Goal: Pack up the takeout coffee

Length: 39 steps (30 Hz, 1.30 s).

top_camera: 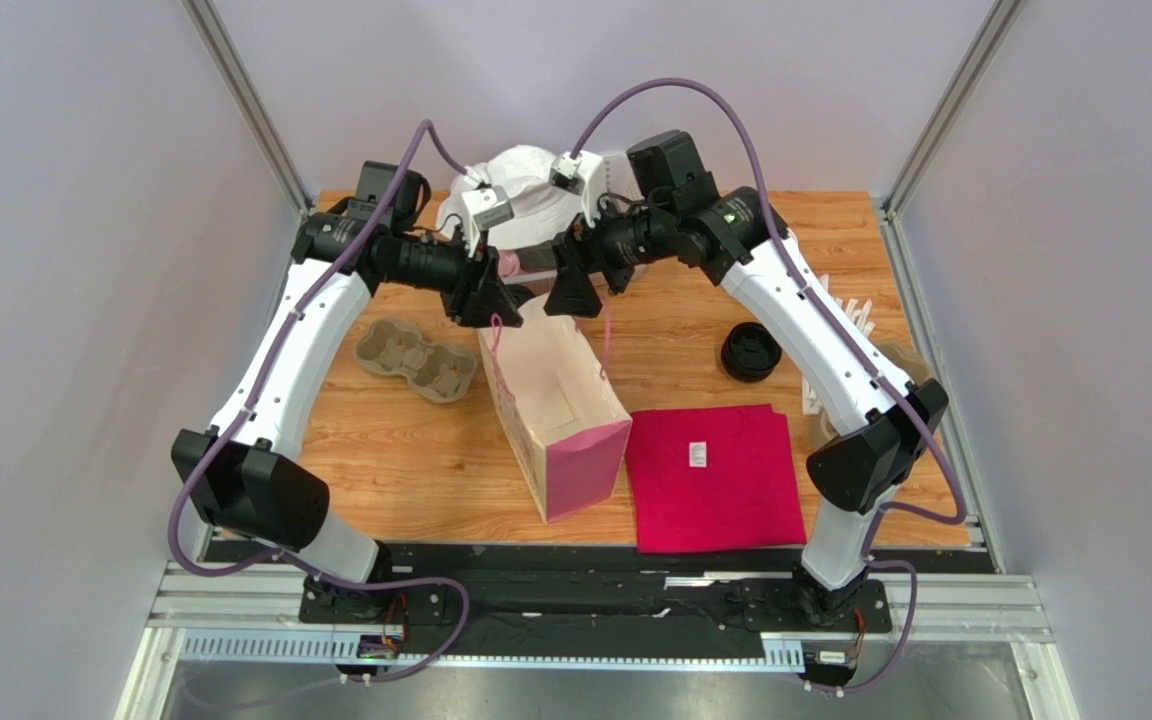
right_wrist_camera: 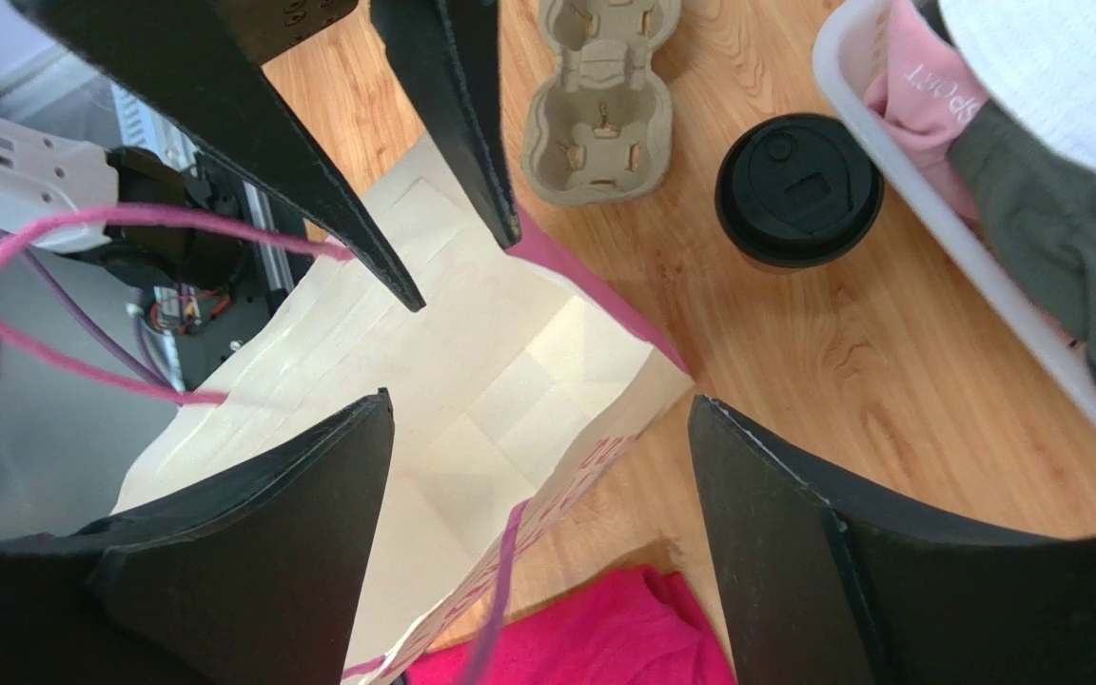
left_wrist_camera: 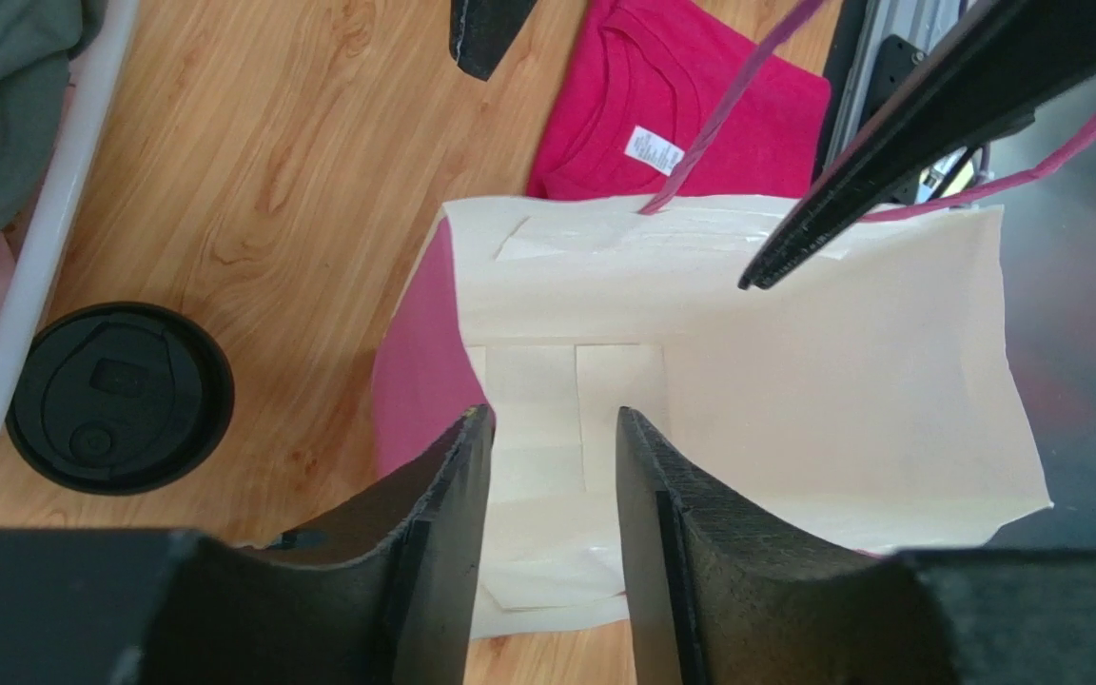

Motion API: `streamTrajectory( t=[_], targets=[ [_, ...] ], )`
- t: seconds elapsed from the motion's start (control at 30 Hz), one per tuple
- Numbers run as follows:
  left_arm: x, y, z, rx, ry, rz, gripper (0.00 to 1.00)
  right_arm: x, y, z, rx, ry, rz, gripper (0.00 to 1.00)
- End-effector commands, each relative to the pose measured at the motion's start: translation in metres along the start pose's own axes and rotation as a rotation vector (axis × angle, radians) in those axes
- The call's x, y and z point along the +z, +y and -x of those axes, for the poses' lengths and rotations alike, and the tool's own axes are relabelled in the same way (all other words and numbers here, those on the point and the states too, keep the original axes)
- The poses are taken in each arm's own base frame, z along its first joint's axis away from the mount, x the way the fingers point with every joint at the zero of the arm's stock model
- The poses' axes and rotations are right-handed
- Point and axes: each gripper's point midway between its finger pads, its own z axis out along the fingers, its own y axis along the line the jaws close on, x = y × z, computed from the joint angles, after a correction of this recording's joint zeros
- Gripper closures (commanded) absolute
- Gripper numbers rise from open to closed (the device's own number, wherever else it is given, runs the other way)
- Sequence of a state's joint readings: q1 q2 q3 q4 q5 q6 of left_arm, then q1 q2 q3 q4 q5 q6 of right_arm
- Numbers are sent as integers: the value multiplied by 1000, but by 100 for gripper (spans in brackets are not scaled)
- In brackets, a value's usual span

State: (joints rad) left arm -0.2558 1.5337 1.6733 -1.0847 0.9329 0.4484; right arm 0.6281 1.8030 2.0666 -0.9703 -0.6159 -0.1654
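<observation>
Low and right of centre in the overhead view, a red shirt [top_camera: 717, 477] lies flat beside the open pink paper bag [top_camera: 560, 413], which stands mid-table. Over the bag's mouth my left gripper [left_wrist_camera: 551, 417] hangs with its fingers a narrow gap apart, and my right gripper [right_wrist_camera: 540, 403] is spread wide, both empty. Beyond the bag, the takeout coffee [left_wrist_camera: 118, 397] stands lidded on the table, lower left in my left wrist view, just beside the white basket [right_wrist_camera: 968, 257].
</observation>
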Motion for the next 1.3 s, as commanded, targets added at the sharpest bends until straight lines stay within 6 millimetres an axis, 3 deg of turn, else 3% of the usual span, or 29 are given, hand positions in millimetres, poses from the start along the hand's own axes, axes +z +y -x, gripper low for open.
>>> streamTrajectory(
  t=[0.0,0.13,0.33,0.43,0.5,0.57,0.6,0.7,1.07,1.17,1.2,1.27],
  targets=[
    [-6,-2,17,-9,-71,20,52,-5,4,11,-187,-34,26,18],
    [-22,6,37,-89,-174,27,44,0,-6,12,-277,-24,15,14],
    [-71,19,61,-113,-351,139,33,10,-9,31,-410,-67,61,9],
    [-90,28,52,-166,-386,234,21,17,-1,38,-503,-91,114,6],
    [-96,35,38,-222,-385,283,20,25,5,36,-577,-94,149,6],
    [-107,54,18,-312,-387,367,20,31,9,33,-629,-88,167,7],
    [-112,62,9,-360,-386,403,14,39,10,29,-684,-75,178,8],
    [-125,85,-23,-517,-342,508,14,48,10,22,-753,-57,186,12],
    [-129,111,-63,-585,-233,639,14,74,-6,-4,-969,72,186,41],
    [-137,134,-80,-614,-176,747,12,73,-16,-12,-967,128,159,56],
    [-141,141,-89,-623,-142,786,12,71,-18,-12,-965,140,147,70],
    [-143,157,-97,-589,-85,786,12,68,-18,-14,-944,156,144,87]
  ],
)
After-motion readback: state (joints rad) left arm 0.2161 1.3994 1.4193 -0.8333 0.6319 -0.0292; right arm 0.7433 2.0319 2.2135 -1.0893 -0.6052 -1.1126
